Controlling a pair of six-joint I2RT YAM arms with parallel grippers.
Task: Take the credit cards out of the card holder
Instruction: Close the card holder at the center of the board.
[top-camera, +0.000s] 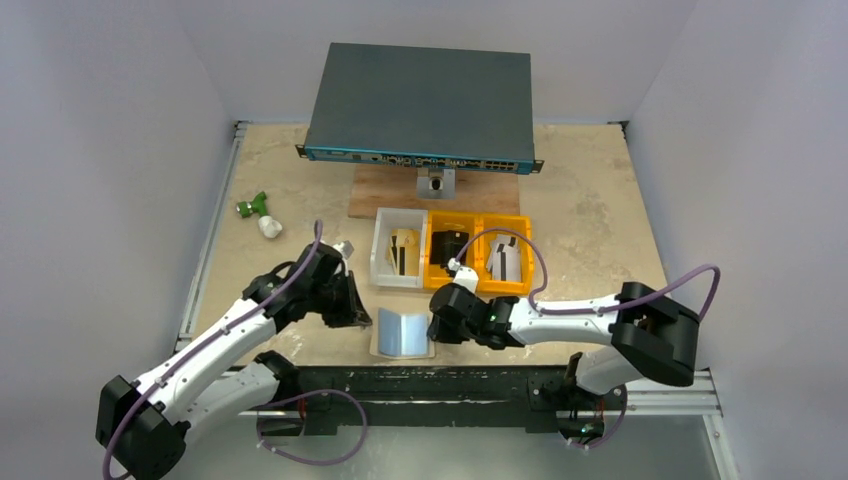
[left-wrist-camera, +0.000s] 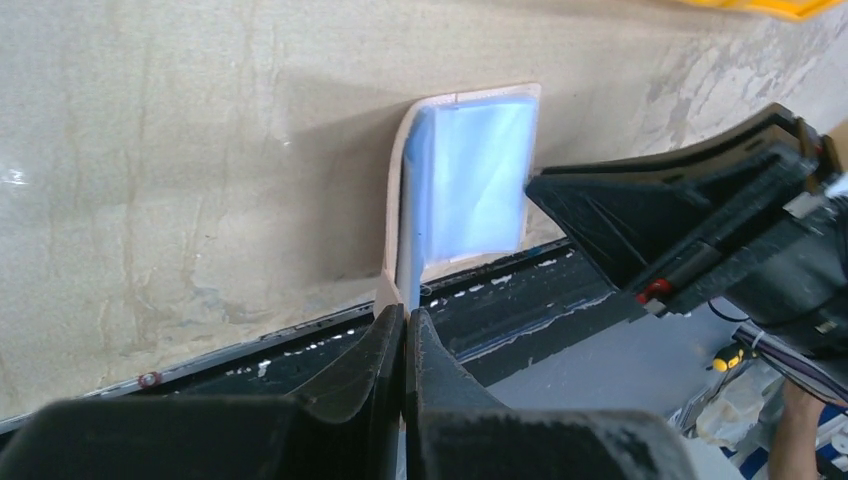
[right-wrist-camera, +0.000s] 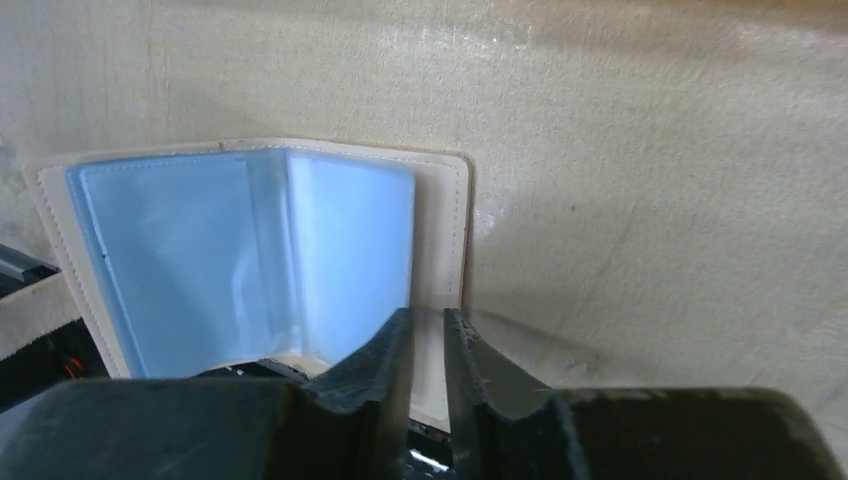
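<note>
Side access to the holder (top-camera: 402, 333) is blocked by the left gripper (top-camera: 366, 319) and right gripper (top-camera: 434, 329). Behind it, the way is narrowed by bins (top-camera: 450, 252); open table (top-camera: 600, 225) is left rightward.

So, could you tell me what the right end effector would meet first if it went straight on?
The card holder: its tan edge lies just ahead of the right end effector, though depth is unclear.

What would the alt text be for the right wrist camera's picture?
An open card holder, pale blue inside with a tan border, lies on a beige table. The right claw, its dark fingers nearly together, sits at the holder's right near edge.
</note>
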